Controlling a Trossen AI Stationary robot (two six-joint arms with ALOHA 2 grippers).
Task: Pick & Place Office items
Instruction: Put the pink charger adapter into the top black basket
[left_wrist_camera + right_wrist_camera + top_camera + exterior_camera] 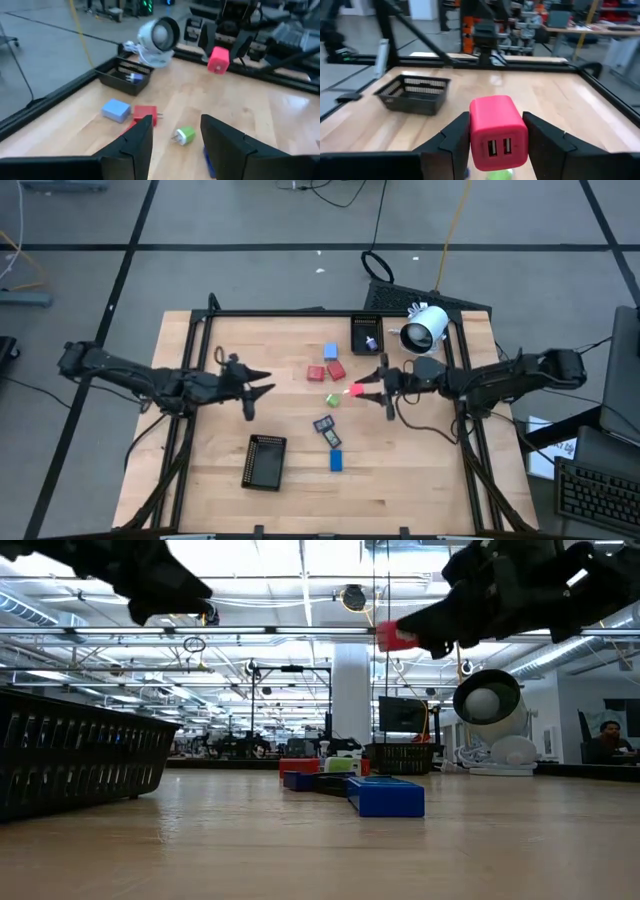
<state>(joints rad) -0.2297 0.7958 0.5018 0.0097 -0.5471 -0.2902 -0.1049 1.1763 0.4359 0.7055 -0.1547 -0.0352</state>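
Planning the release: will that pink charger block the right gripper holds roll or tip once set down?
The pink charger block looks boxy with flat faces, so it likely won't roll. Rounded edges and glossy plastic suggest it could slip in the right gripper. It seems rigid and probably light.

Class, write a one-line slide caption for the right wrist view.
Right gripper holds a pink USB charger block above the wooden table, black mesh tray beyond.

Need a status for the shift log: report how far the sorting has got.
Done: one small purple item lies in the far mesh tray. In hand: the right tool holds the pink charger block aloft. Left: red, light-blue, green and blue pieces on the table; the left tool hovers empty.
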